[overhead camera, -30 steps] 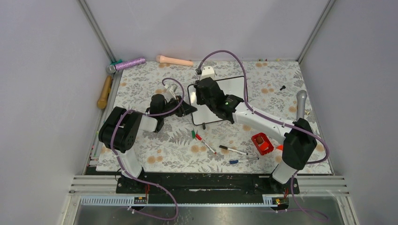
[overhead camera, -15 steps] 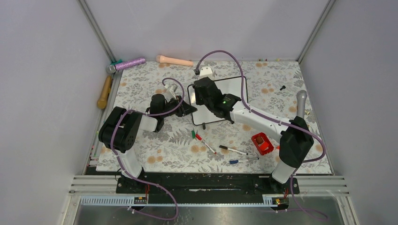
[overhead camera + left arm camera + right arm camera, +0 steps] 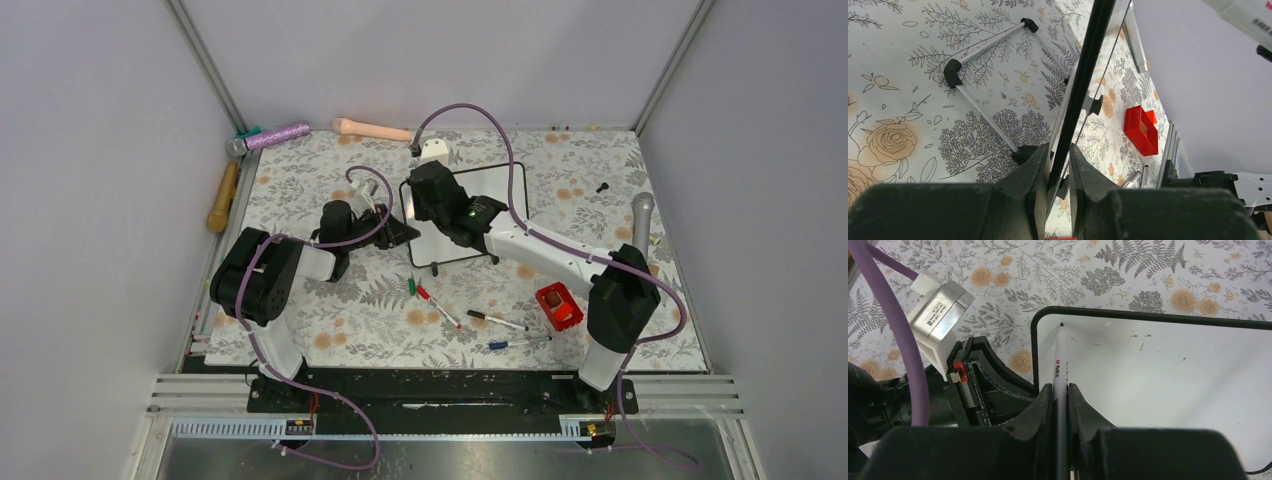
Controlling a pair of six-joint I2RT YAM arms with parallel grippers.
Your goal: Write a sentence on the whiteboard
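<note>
The whiteboard [image 3: 498,190] stands propped on the floral mat, its black frame [image 3: 1089,60] seen edge-on in the left wrist view. My left gripper [image 3: 1059,162] is shut on that frame at the board's left edge [image 3: 405,232]. My right gripper [image 3: 1061,390] is shut on a white marker [image 3: 1060,362]. The marker's dark tip sits at the upper left corner of the whiteboard [image 3: 1158,370], touching or just off it. From above, the right gripper [image 3: 422,190] covers the board's left part. No sentence shows on the white face, only a few tiny specks.
Loose markers [image 3: 432,300] [image 3: 497,320] [image 3: 518,343] lie on the mat in front of the board, beside a red box [image 3: 558,306]. A silver cylinder [image 3: 641,222] is at the right edge. A pink roller [image 3: 371,129], a purple stick [image 3: 272,135] and a wooden handle [image 3: 223,196] lie at the far left.
My right arm has swung a little further away and to the left, carrying the marker toward the board's far left corner. The left arm and the board have not moved.
</note>
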